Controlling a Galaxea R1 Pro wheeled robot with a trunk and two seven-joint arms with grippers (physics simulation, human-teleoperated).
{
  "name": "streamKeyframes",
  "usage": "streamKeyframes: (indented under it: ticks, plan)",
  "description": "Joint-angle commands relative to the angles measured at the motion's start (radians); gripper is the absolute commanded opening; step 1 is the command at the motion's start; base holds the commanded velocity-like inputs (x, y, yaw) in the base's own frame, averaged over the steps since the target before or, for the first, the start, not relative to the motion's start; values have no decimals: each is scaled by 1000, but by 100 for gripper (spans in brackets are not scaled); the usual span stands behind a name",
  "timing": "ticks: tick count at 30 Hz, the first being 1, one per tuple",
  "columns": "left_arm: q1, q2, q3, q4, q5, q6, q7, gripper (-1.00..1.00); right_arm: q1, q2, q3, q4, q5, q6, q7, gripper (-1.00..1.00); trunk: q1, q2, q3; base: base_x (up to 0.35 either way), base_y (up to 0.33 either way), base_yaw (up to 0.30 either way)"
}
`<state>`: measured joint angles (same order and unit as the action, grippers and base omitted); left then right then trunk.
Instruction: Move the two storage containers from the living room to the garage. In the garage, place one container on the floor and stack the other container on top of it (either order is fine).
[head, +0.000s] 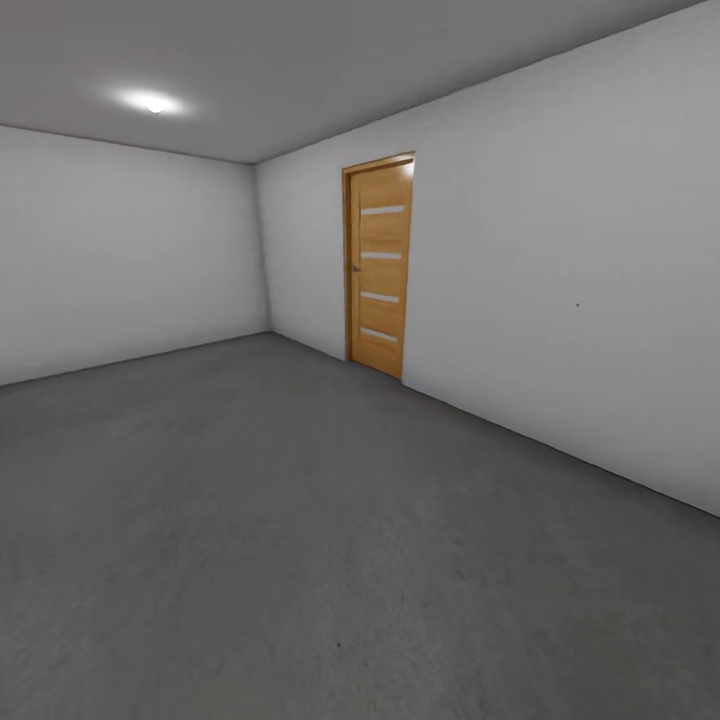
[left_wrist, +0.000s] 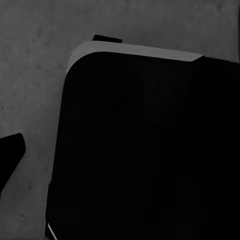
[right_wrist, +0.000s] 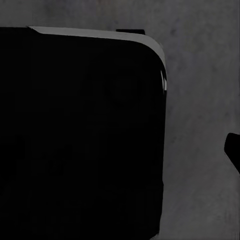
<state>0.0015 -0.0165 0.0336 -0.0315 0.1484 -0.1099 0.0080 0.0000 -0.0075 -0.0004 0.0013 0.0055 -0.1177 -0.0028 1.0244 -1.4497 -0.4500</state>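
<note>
Nearest the lenses, a black, round-cornered slab of the robot's own body (left_wrist: 145, 150) is blocking most of what your left wrist camera is seeing, and the same dark bulk (right_wrist: 80, 135) is crowding the right wrist camera. A black sliver at the edge of each wrist picture may be a fingertip, but it is too little to go on: you cannot tell whether either set of jaws is standing apart or together, and nothing is showing between them.

Moving outward, the dark grey, rough, speckled concrete floor (head: 300, 560) is spreading beneath both arms and across the whole room ahead of you. Beyond it, plain white walls (head: 560, 300) are meeting in a far corner, a round ceiling light (head: 152, 102) is glowing overhead, and a tall honey-coloured wooden door with four pale horizontal slots (head: 381, 265) is standing shut in the right-hand wall, right of centre in the head view.

You are looking at bare garage, and no orange-red container is lying anywhere in sight, so their direction from the jaws, their long axis and the nearer arm cannot be judged here. In my judgement, that door is your way back toward the living room.
</note>
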Motion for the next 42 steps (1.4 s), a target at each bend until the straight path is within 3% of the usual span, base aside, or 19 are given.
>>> streamKeyframes:
  ticks: [1, 42]
  plan:
    - [0, 0, 2, -1, 5, -2, 1, 100, 0, 1, -1, 0, 1, -4, 0, 100, 1, 0, -1, 323, 0, 0]
    - [0, 1, 3, -1, 4, -2, -8, 100, 0, -3, 2, 0, 2, -4, 0, 100, 1, 0, -1, 323, 0, 0]
